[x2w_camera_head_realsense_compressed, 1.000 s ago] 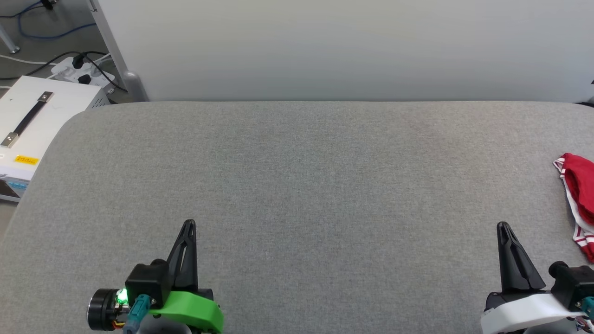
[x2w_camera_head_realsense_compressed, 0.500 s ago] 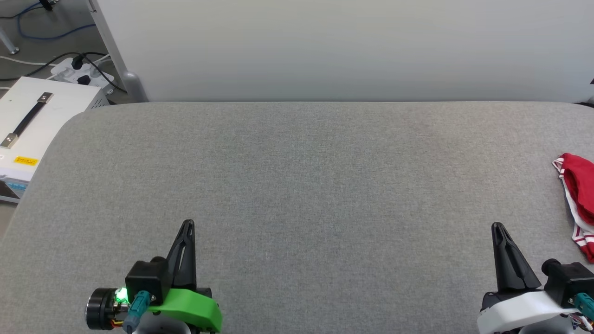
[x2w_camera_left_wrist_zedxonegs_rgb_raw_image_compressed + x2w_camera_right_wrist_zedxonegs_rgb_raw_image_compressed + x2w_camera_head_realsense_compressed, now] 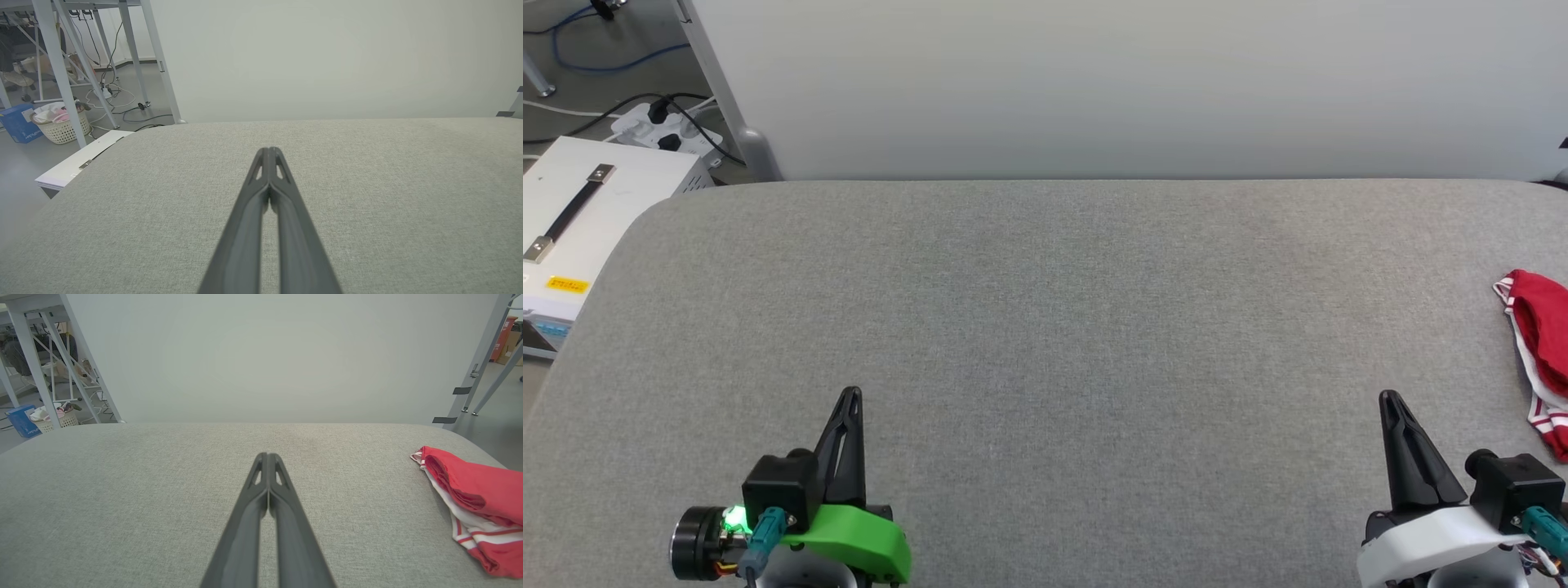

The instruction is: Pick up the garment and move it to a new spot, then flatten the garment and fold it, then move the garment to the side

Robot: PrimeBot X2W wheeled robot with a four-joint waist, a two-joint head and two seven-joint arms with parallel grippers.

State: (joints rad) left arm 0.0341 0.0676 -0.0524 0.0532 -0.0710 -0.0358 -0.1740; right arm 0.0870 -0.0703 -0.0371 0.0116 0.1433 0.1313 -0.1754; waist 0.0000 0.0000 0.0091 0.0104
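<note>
We note the folded red jersey with white striped trim (image 3: 1542,322) at the grey fabric table's (image 3: 1045,327) right edge. The left gripper (image 3: 850,394) and right gripper (image 3: 1387,397) are fully closed and empty.

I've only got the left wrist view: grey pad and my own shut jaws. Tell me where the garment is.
Observer: In the head view, the garment lies at the far right edge of the pad.
Operator: Report the right gripper.
Observer: The right gripper has its jaws shut on nothing. It is left of the garment and apart from it.
Operator: Say whether the garment is flat.
Observer: It is not flat. The right wrist view shows it folded into a red bundle, with white striped trim along its near edge.
</note>
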